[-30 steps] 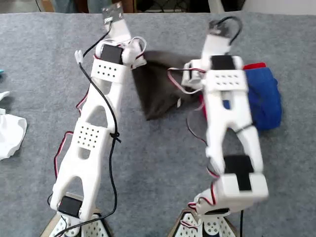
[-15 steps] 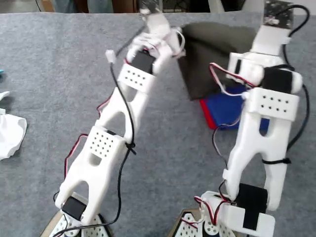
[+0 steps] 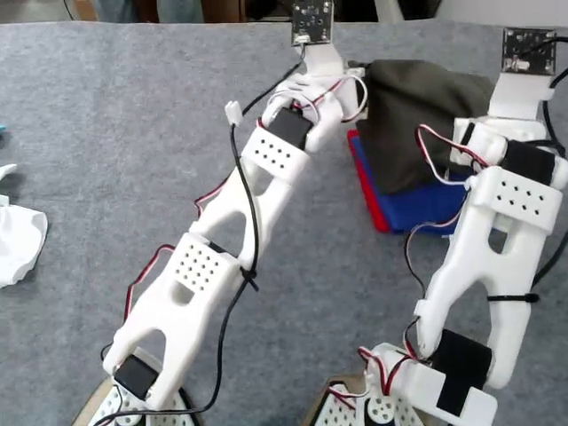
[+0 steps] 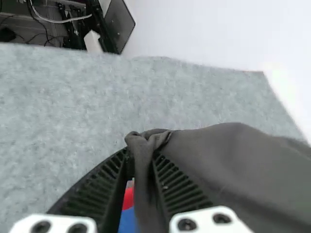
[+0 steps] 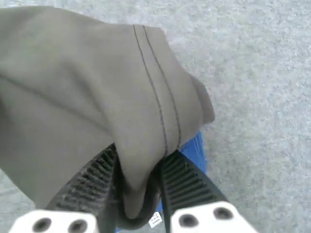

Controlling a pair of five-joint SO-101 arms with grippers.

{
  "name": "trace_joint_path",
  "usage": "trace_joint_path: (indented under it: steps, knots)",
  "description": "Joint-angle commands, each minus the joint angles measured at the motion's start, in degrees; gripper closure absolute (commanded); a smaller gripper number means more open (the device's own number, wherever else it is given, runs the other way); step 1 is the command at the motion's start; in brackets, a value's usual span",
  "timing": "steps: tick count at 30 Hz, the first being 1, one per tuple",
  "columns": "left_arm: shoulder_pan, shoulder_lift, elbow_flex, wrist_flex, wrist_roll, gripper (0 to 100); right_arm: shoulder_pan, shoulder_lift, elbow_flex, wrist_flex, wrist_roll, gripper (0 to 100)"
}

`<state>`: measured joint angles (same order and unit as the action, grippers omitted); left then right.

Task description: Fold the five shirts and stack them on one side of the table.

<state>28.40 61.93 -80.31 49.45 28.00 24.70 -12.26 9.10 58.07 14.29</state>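
Shirts sit in a pile at about 2 o'clock on the desk (image 3: 106,115): a dark olive shirt (image 3: 417,115) lies over a blue shirt (image 3: 422,202), with a red shirt (image 3: 366,191) showing along the blue one's 9 o'clock edge. The left hand (image 4: 142,154) pinches a bunched corner of the olive shirt at the pile's 10 o'clock side. The right hand (image 5: 141,160) is clamped on a folded, double-stitched hem at its 3 o'clock side. The olive cloth looks soft, thin and limp, and it sags in rounded folds instead of lying flat. If one corner is let go before the other, it could slump into a lump or slide off the smoother blue layer. A sideways tug could also drag the blue and red shirts askew, since nothing pins them down. The ribbed black pads (image 4: 104,184) grip well, so cloth may cling as they part. The desk's grey felt-like nap should hold the bottom layer. A crumpled white cloth (image 3: 18,240), likely another shirt, waits at 9 o'clock.
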Motion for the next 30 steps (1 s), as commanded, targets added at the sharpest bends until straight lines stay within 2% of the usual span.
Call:
trace_joint_path:
  steps: [1, 6, 17, 20, 26, 28, 30]
  knots:
    - [1.0, 0.6, -0.9, -1.3, -0.4, 97, 1.8, -2.6, 0.5, -1.6, 1.4, 98.4]
    - [3.2, 2.5, -0.5, -4.5, -0.5, 97, 1.7, -2.6, 3.8, -1.6, 1.4, 98.4]
    - [3.9, 5.1, -0.4, -4.2, -0.6, 95, 2.5, -2.6, 8.0, -1.6, 1.4, 96.6]
    - [3.6, 4.7, -0.6, -1.2, -0.4, 91, 2.4, -2.6, 9.7, -1.6, 1.1, 86.1]
    - [2.5, 3.5, -2.5, 3.8, -0.3, 87, 2.4, -2.9, 11.2, -1.3, 1.3, 55.5]
    - [1.8, 2.1, -4.2, 6.0, -0.3, 86, 2.5, -3.0, 11.0, -1.2, 1.3, 50.0]
    - [0.9, 0.5, -5.5, 7.3, -0.4, 86, 2.5, -3.0, 10.9, -1.2, 1.3, 49.0]
